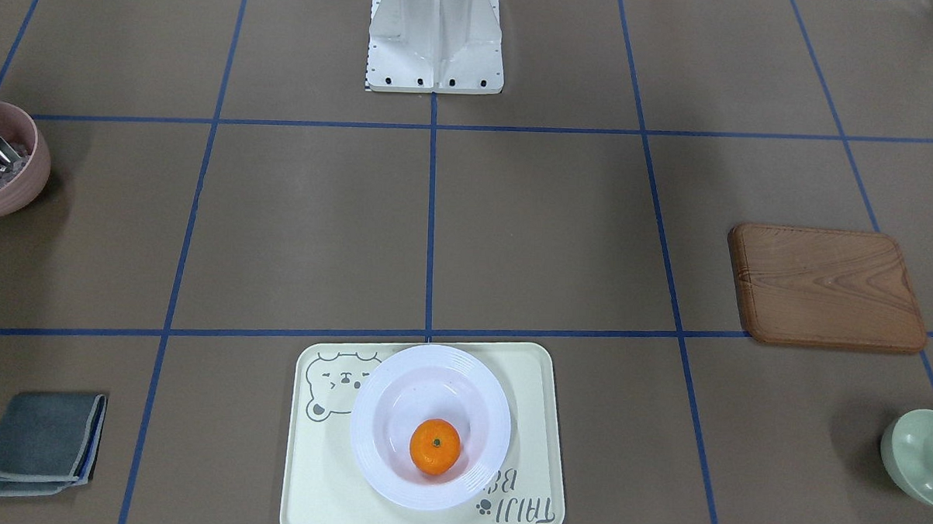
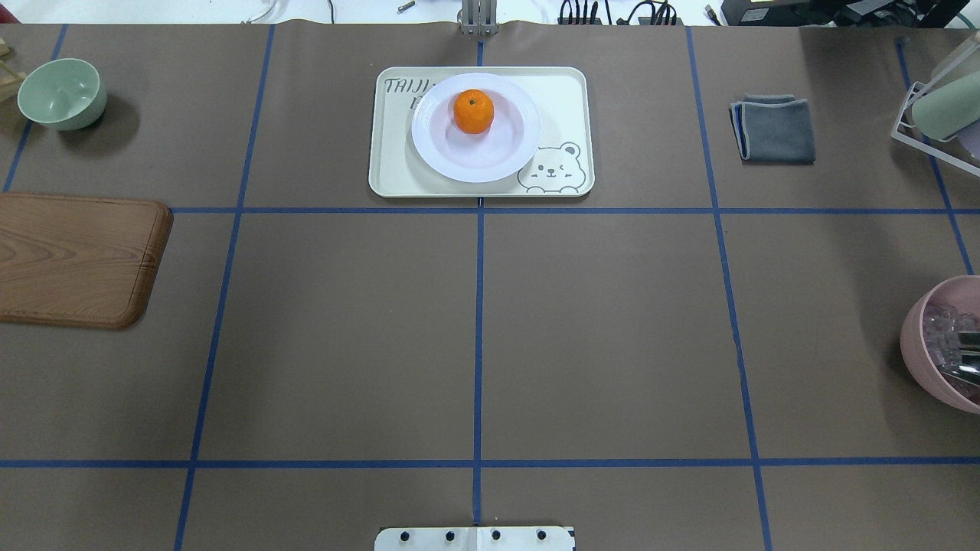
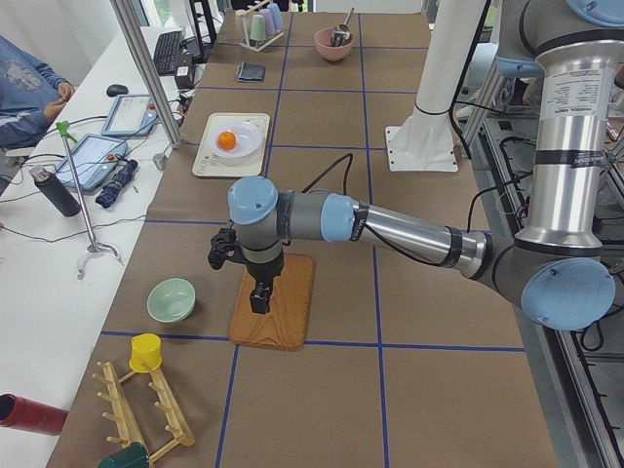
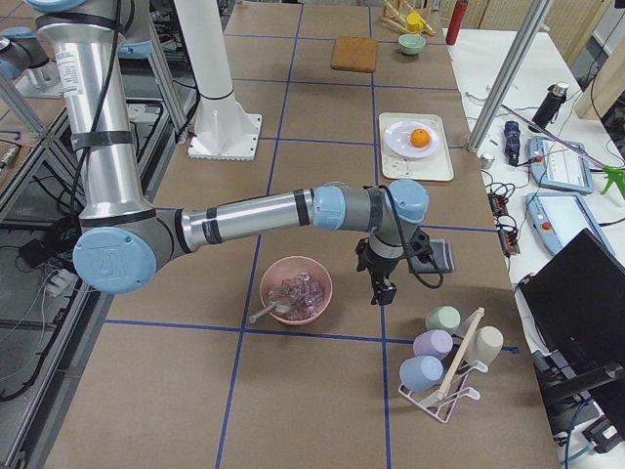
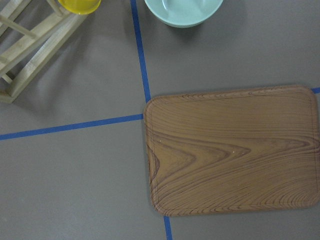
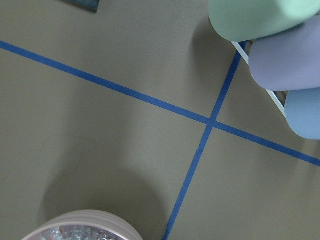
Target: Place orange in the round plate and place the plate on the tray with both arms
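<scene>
The left gripper [image 3: 258, 295] shows only in the side view from the robot's left, hanging over the wooden board [image 3: 274, 300]. Whether its fingers are spread or pressed together cannot be told. The right gripper [image 4: 383, 285] likewise shows only in the opposite side view, small and dark, between the pink bowl [image 4: 295, 289] and the grey cloth [image 4: 437, 256]; its state cannot be told either. The pink bowl is cut by the frame edge in both table views, its contents a blurred glint of metal and clear lumps. The green bowl [image 1: 922, 458] is cropped in the front view.

The orange [image 1: 435, 445], round with a small dark stem spot, lies inside the round plate [image 1: 378, 468], off centre in its well. The plate is glossy white with a wide ridged rim and sits flat on the tray [image 1: 311, 481], a pale cream rectangle with rounded corners. It covers part of the bear drawing and part of the lettering. The table [image 1: 545, 234] is matt brown, crossed by blue tape lines
</scene>
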